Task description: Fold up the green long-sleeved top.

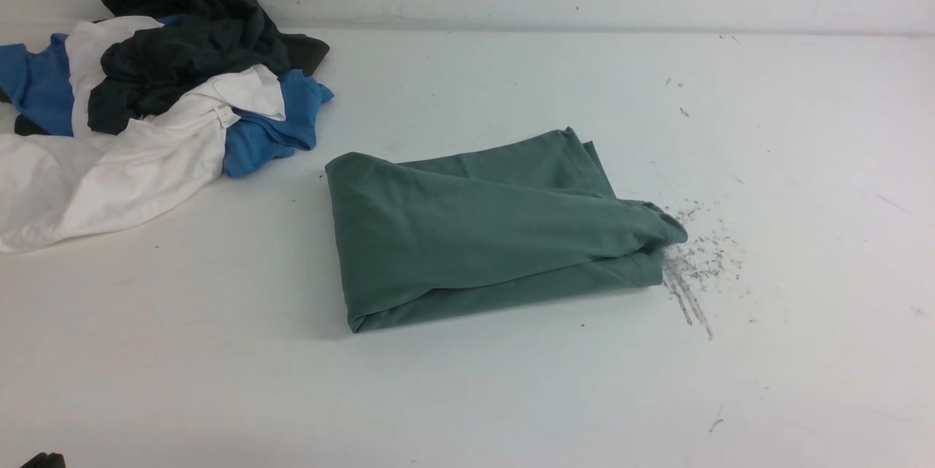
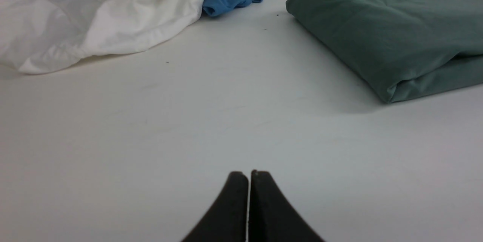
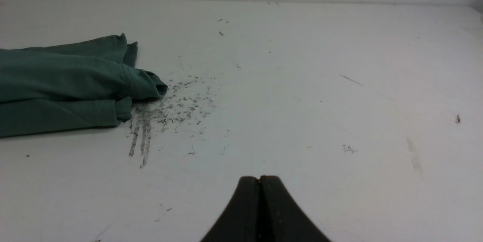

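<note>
1. Hidden/cut off: the green long-sleeved top [image 1: 489, 227] is folded into a stacked bundle, so neck, label and most of both sleeves are tucked out of sight; only a cuff-like end [image 1: 668, 228] pokes out on its right side. In the left wrist view the top [image 2: 392, 38] runs off the frame edge; in the right wrist view [image 3: 64, 83] likewise.
2. Clothes pile [image 1: 146, 103] at far left: dark charcoal garment [image 1: 182, 44] on top, blue garment [image 1: 270, 132] and white garment [image 1: 109, 176] under and around it. Pile is cropped by the frame's left edge; can't separate how many pieces it holds.
3. Arms barely show in the front view, just a dark sliver at bottom left, too little to identify.
4. Left gripper [image 2: 249, 176]: jaws pressed together, holding nothing, above bare desk. Right gripper [image 3: 259, 179]: jaws closed too, empty.
5. Surface: white desk [image 1: 803, 161], plain white wall behind. Grey scuff marks [image 1: 694, 263] and streaks just beside the top's right end; a few small specks further back.
6. Position: top sits near desk centre, flat, slightly skewed, just a narrow gap from the pile.
7. Clearance: bare desk in front of the top, and on the right half.
</note>
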